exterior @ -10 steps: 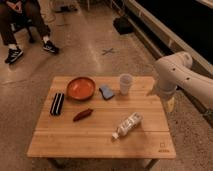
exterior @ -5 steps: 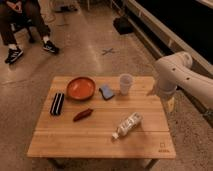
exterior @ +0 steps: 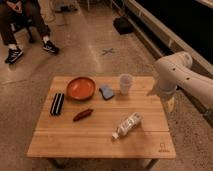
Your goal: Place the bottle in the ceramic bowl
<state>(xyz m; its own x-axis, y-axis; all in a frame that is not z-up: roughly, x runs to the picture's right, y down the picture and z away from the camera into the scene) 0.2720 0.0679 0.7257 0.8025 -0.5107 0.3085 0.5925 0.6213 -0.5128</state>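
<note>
The bottle (exterior: 127, 125) lies on its side on the wooden table (exterior: 70, 142), near the front right, white cap toward the front edge. The ceramic bowl (exterior: 81, 88), orange-red inside, stands at the back left of the table and holds nothing. My gripper (exterior: 170, 103) hangs down from the white arm (exterior: 175, 75) just beyond the table's right edge, well apart from both the bottle and the bowl. It holds nothing that I can see.
A translucent white cup (exterior: 125, 83) stands at the back right, a blue object (exterior: 106, 92) beside the bowl. A black ridged object (exterior: 57, 103) and a dark red object (exterior: 83, 114) lie at the left. A seated person (exterior: 20, 25) is at the far left; a dark bag (exterior: 122, 25) sits on the floor.
</note>
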